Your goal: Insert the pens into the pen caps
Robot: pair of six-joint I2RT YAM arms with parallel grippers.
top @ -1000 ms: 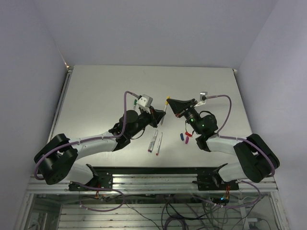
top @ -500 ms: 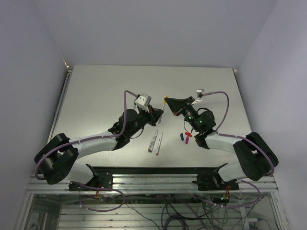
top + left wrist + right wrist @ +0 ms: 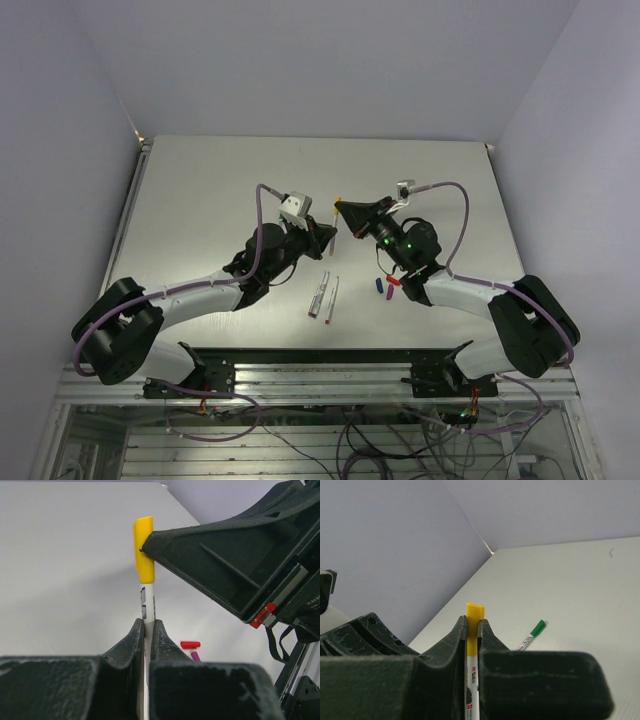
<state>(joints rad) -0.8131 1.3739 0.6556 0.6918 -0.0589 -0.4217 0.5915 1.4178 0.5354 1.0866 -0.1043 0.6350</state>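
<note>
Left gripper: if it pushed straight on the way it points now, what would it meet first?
The right gripper, shut on the yellow plastic cap at the end of the thin white pen that the left gripper holds. It sits dead ahead, seemingly close, though depth is unclear.

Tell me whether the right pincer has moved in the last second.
Yes. In the top view the right pincer has shifted left, judged against the two loose pens, which stayed put.
</note>
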